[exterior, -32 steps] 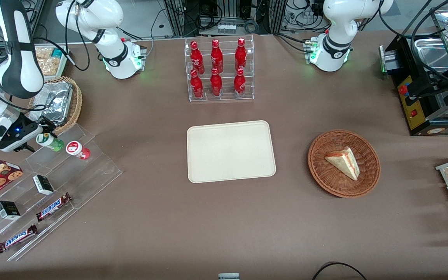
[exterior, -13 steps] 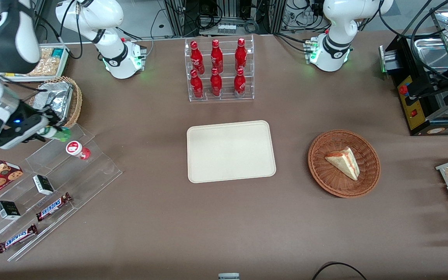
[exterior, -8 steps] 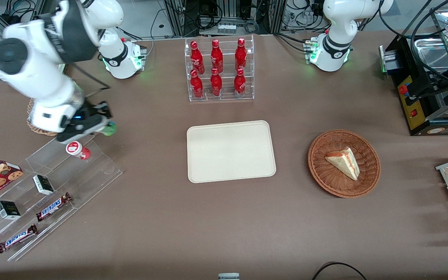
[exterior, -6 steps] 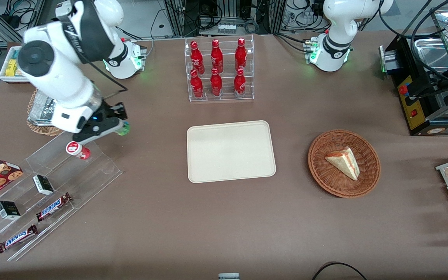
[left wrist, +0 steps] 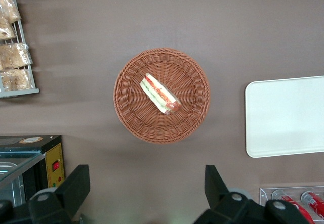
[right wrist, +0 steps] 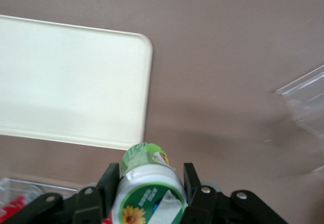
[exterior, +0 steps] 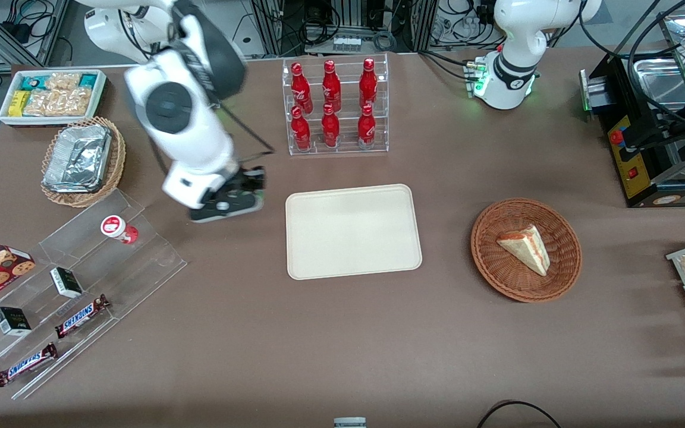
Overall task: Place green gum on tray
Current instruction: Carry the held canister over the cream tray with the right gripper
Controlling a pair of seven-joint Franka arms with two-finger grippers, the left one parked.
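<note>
The gripper (right wrist: 147, 181) hangs above the bare table (exterior: 342, 333) just beside the tray (exterior: 353, 231), its fingers (right wrist: 191, 179) clamped on the green gum (right wrist: 146, 183), off the tray.

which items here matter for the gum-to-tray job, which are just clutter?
In play: green gum, held in the gripper above the table beside the tray.
Clutter: red gum bottle, cola bottle rack, sandwich basket, Snickers bars.
</note>
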